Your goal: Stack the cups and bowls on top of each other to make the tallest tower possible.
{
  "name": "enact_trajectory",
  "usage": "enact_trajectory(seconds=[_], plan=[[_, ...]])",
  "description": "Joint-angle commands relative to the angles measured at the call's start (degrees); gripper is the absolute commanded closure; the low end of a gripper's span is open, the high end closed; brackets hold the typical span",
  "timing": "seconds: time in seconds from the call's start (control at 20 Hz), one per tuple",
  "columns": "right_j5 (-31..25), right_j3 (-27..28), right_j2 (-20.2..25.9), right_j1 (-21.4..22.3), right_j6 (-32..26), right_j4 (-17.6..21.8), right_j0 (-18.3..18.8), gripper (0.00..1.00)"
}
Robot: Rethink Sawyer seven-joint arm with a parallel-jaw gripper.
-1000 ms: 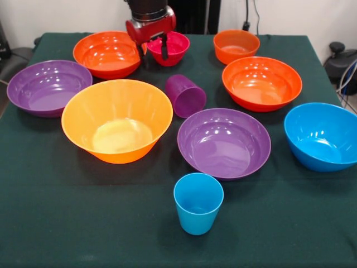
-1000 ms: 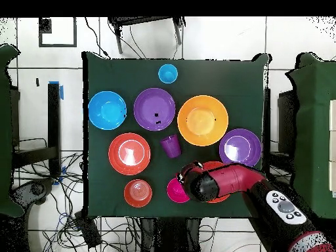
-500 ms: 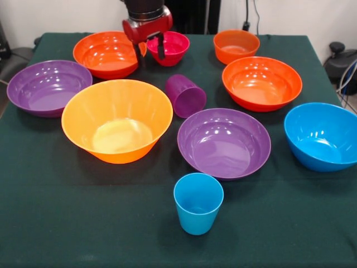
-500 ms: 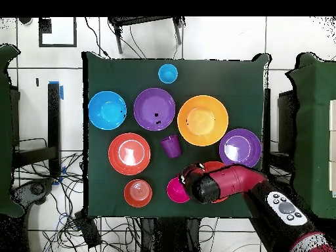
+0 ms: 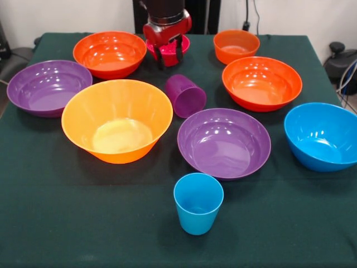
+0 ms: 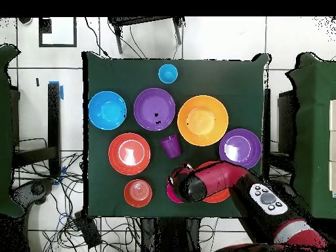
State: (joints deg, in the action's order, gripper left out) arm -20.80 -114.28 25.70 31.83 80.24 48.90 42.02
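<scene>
Dark green tablecloth [image 5: 83, 223], and everything on it is bright plain plastic, no patterns: two purple bowls [image 5: 224, 142], three red-orange ones [image 5: 262, 82], a small magenta one, a big orange bowl [image 5: 117, 120], a blue bowl [image 5: 322, 135], a light blue cup [image 5: 198, 202], a purple cup [image 5: 185, 95].

The red and black robot arm [image 6: 262, 200] reaches in from the side of its base, its last link lying nearly level above the table. The wrist is turned so that the red-bodied gripper [image 5: 169, 54] points straight down. Its two dark fingers [image 5: 179, 52] hang upright with a clear gap between them, so the jaws stand apart. The fingertips are low, close to the table surface.
</scene>
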Motion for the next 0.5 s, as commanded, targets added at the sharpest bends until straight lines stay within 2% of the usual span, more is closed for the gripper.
enact_trajectory(seconds=[0.05,0.35,0.5], plan=[[1.55,-3.68,-1.68,0.36,-0.05,6.05,-0.37,0.0],[-1.25,-6.52,-0.09,3.28,-3.85,5.33,4.28,0.0],[-2.61,-7.23,1.12,4.31,-4.17,4.2,4.52,0.0]])
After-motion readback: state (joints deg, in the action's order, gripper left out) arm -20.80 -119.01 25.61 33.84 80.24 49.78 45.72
